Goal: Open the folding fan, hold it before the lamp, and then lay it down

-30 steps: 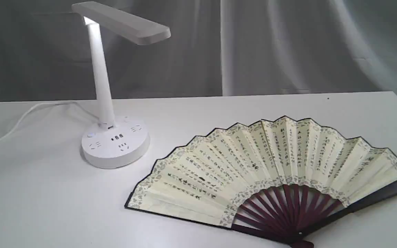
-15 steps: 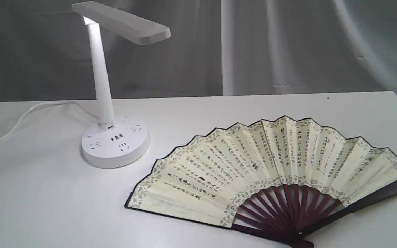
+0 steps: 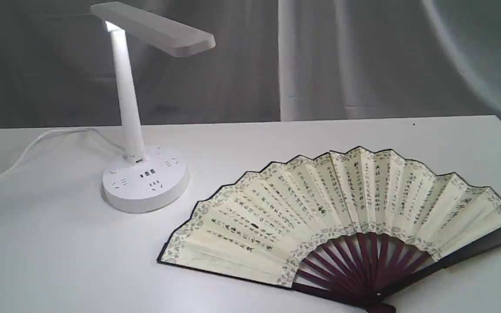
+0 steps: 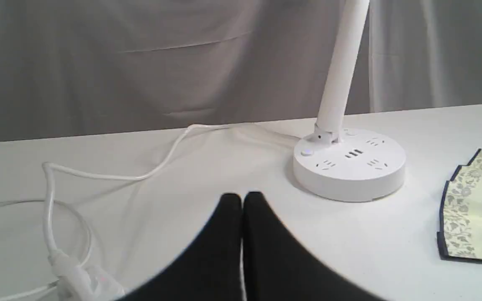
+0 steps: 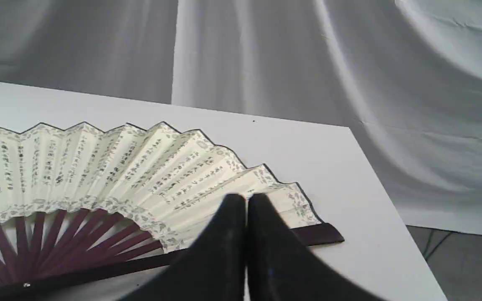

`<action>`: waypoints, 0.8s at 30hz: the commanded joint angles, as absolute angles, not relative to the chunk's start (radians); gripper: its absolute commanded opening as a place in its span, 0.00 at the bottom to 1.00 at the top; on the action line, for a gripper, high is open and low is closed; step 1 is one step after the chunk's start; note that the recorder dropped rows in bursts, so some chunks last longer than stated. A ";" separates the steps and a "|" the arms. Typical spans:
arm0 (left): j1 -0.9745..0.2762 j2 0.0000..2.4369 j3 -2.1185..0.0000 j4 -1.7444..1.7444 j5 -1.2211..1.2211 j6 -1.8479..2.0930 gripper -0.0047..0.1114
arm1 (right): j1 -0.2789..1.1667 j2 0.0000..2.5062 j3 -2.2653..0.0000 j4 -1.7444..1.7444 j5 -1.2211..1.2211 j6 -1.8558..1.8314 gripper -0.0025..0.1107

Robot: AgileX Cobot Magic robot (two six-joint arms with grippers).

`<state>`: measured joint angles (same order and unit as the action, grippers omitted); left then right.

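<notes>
The folding fan [image 3: 333, 213] lies spread fully open and flat on the white table, cream pleats facing up and maroon ribs toward the front edge; it also shows in the right wrist view as the fan [image 5: 111, 175] and at the edge of the left wrist view as the fan [image 4: 479, 209]. The lamp [image 3: 139, 130] stands upright at the left, lit, its round base [image 4: 349, 165] on the table. My left gripper [image 4: 243, 198] is shut and empty, short of the lamp base. My right gripper [image 5: 246, 200] is shut and empty, above the fan's right guard. Neither arm shows in the exterior view.
The lamp's white cord [image 4: 111, 175] loops across the table to a plug [image 4: 78, 278] near the left gripper. The table's right edge [image 5: 387, 200] drops off beside the fan. Grey curtain [image 3: 320, 56] hangs behind.
</notes>
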<state>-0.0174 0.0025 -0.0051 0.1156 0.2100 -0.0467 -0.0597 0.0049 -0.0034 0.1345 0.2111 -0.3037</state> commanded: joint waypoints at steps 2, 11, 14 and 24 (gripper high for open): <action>-0.023 0.000 0.000 0.092 0.222 -0.055 0.04 | -0.058 0.000 0.000 0.128 0.220 -0.318 0.02; -0.023 0.000 0.000 0.032 0.229 -0.051 0.04 | -0.058 0.000 0.000 0.194 0.220 -0.313 0.02; -0.023 0.000 0.000 0.023 0.221 -0.051 0.04 | -0.058 0.000 0.000 0.196 0.220 -0.313 0.02; -0.023 0.000 0.000 0.020 0.213 -0.051 0.04 | -0.058 0.000 0.000 0.196 0.220 -0.313 0.02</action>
